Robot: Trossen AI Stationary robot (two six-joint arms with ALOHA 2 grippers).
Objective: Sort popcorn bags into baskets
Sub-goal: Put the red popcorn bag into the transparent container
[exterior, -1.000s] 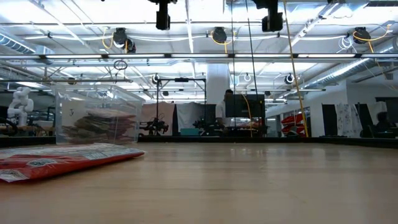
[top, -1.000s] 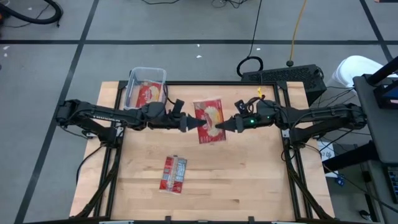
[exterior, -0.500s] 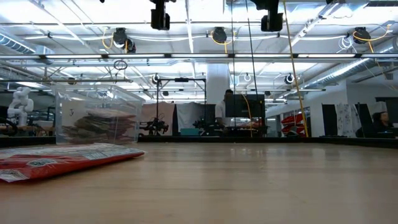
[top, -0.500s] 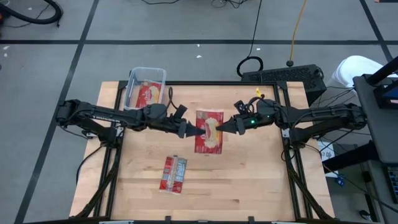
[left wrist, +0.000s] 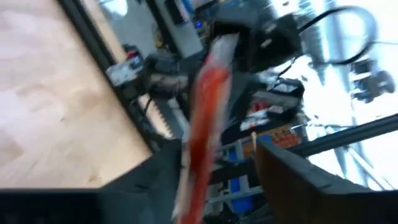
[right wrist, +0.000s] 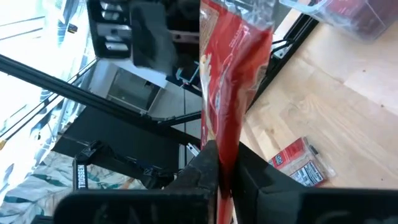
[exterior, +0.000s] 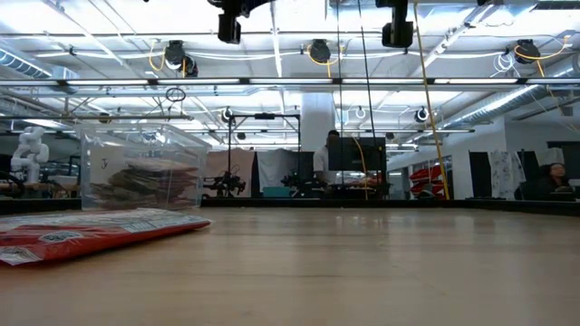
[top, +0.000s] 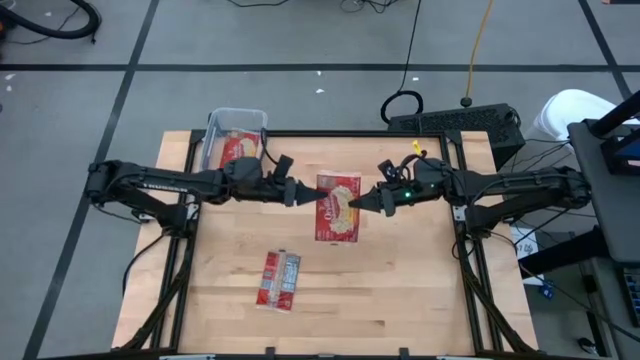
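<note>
Pretty clearly a robotics lab or big open workshop: a wooden bench (top: 400, 290) on a grey floor marked with dark tape lines (top: 300, 68), cables (top: 405, 95) trailing everywhere, exposed ceiling pipes and strip lights (exterior: 272, 83) (plus a small white humanoid robot (exterior: 29, 149) parked off at the side).

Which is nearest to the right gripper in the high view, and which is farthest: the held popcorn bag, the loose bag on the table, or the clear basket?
From the right gripper:
1. The held popcorn bag, gripped at its right edge, mid-table.
2. The loose bag, lying flat toward the table's front, left of centre.
3. The clear basket, at the far left corner, behind the left arm.
</note>
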